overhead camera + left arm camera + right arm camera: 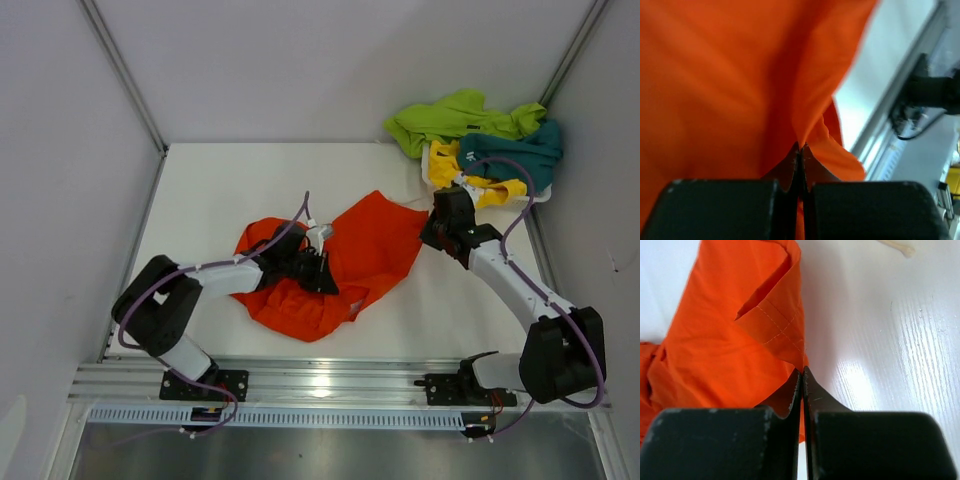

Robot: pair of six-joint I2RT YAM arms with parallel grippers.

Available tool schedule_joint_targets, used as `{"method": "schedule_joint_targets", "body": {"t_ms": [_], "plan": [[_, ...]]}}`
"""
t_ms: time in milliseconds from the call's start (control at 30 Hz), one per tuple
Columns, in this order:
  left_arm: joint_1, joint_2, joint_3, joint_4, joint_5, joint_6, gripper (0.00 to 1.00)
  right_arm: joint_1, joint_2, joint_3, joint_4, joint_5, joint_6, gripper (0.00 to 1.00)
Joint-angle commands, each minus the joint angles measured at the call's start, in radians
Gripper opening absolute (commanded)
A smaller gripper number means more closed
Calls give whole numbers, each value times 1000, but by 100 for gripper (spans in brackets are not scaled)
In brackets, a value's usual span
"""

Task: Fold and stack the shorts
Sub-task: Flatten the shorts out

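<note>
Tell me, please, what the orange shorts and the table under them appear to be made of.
The orange shorts look like thin woven fabric, possibly synthetic, matte: soft folds and a stitched hem. The table looks like white painted or laminated wood, fairly glossy: faint grain lines and a bright reflection.

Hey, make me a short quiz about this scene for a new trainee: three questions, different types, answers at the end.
1. True or false: the left gripper and the right gripper are both shut on the orange shorts.
2. Where are the teal shorts? A) heaped at the white basket in the far right corner; B) spread flat mid-table; C) pinched in the left gripper.
3. Fill in: the pair lying farthest back on that heap is coloured ___.

Key: 1 true; 2 A; 3 lime green, the lime green shorts.
</note>
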Motion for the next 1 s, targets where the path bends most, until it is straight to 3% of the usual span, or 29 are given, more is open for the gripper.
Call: {"method": "schedule_joint_targets", "body": {"t_ms": [0,100,167,200,267,400,500,567,633,767,833,967], "plan": [[23,59,47,-113,-114,16,0,-4,33,10,32,29,-17,0],[32,81,67,-178,-317,31,0,-4,67,10,47,57,-25,0],[32,52,72,-208,-446,34,8,-4,85,6,61,80,-29,0],[29,38,82,-225,-475,43,21,-4,88,-5,81,91,-28,0],[19,-8,101,-271,-561,54,36,-2,98,-25,115,109,-29,0],[-90,-100,154,-335,-723,97,77,-4,105,-88,220,134,-25,0],[-226,-166,205,-406,-932,115,94,-4,117,-117,264,140,-25,0],[-290,-207,234,-444,-1056,125,99,-2,127,-129,277,145,-26,0],[-350,-235,228,-459,-1093,120,99,-1,137,-128,276,148,-31,0],[-328,-312,109,-444,-1095,-13,99,1,122,-148,285,163,-35,0],[-296,-347,49,-424,-1015,-23,99,4,108,-155,293,165,-35,0],[-395,-437,-19,-412,-1060,3,99,6,117,-163,297,163,-37,0]]}}
